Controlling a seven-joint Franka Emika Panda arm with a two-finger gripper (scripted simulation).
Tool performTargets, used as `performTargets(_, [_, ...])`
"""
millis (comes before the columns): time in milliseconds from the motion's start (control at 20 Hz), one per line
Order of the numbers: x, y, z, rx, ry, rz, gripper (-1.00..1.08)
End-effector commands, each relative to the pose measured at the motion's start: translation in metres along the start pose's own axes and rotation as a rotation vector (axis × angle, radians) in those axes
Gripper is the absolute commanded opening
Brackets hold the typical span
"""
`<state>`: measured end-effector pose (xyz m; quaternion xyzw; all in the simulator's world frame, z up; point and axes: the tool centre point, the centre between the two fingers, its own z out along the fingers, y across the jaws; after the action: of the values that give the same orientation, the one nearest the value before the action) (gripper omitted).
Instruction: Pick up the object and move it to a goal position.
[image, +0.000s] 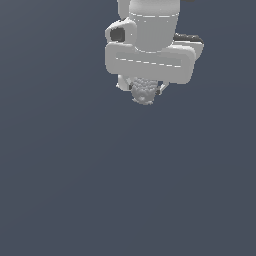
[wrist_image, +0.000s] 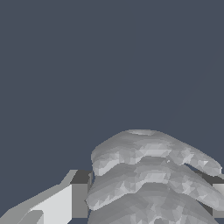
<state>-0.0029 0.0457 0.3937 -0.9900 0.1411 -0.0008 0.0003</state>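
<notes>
The object is a small light-grey ridged lump that pokes out just below the white hand in the exterior view. My gripper is shut on it, one finger on each side. In the wrist view the object fills the space between the fingers, its bumpy ridges stacked one over another. My gripper holds the lump tight, and the second finger shows only as a sliver at the frame's edge. Whether the lump touches the ground beneath cannot be told.
A plain dark blue-grey surface spreads around the arm in every direction. The arm's white wrist comes down from the upper edge of the exterior view.
</notes>
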Motion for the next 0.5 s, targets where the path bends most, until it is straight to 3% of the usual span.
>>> performTargets(0, [-0.001, 0.000, -0.023, -0.001, -0.001, 0.000, -1.00])
performTargets(450, [-0.002, 0.000, -0.072, -0.001, -0.001, 0.000, -1.00])
